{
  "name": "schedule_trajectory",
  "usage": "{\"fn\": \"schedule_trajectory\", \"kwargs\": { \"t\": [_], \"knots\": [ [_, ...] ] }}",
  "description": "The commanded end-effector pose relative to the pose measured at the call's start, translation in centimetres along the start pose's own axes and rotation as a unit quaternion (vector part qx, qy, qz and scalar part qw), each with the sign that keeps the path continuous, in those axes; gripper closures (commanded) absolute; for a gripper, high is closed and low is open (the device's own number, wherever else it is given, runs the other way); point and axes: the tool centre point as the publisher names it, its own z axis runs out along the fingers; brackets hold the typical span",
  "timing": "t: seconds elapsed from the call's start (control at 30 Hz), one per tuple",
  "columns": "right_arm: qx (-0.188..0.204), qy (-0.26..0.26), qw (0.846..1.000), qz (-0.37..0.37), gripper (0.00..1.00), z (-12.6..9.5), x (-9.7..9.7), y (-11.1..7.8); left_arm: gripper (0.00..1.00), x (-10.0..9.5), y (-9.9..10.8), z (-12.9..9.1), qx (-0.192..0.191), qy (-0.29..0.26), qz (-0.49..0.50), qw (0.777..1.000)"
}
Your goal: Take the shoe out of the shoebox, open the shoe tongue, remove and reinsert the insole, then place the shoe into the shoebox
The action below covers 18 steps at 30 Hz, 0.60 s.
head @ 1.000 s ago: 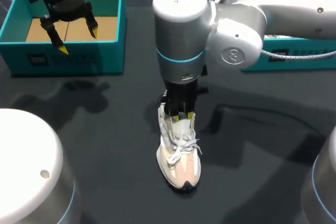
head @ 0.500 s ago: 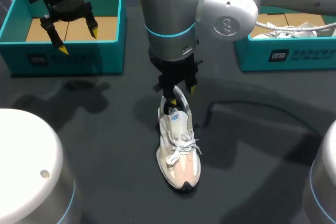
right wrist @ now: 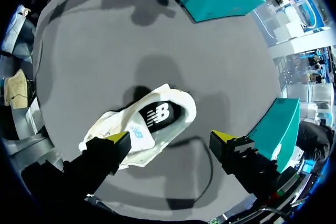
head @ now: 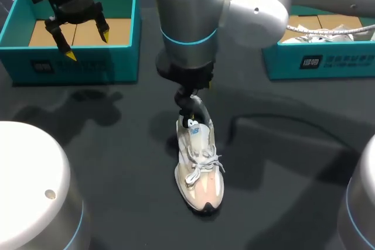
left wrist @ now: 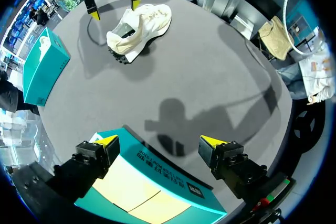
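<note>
A white and pale peach shoe stands upright on the dark table, toe toward the front edge, laces tied. Its dark insole shows through the collar. My right gripper hangs just above the heel, largely hidden by its own arm. In the right wrist view that gripper is open wide, with the shoe below it and nothing held. My left gripper is open over the left teal shoebox. In its wrist view the gripper is above the box's front wall, and the shoe lies far ahead.
A second teal box at the back right holds white things. Bare dark table surrounds the shoe on all sides. The left box's cardboard floor is bare.
My right gripper let go of the shoe's tongue, opened wide and rose toward the back. The shoe stayed in place. My left arm has not moved.
</note>
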Motion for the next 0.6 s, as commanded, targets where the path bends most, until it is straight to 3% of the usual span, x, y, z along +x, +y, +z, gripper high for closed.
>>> {"fn": "schedule_trajectory", "kwargs": {
  "t": [0.03, 0.37, 0.6],
  "knots": [
    [-0.064, -0.008, 0.990, -0.128, 0.00, 0.7, -0.8, 0.3, 0.00, 0.0, 0.0, 0.0, -0.001, 0.001, 0.000, 1.000],
    [-0.077, -0.007, 0.966, -0.245, 0.00, 1.6, -2.7, 1.8, 0.00, 0.0, 0.0, 0.0, -0.001, 0.001, 0.000, 1.000],
    [-0.061, 0.010, 0.966, -0.253, 0.00, 3.0, -3.3, 3.2, 0.00, 0.0, 0.0, 0.0, -0.001, 0.001, 0.000, 1.000]
  ]
}}
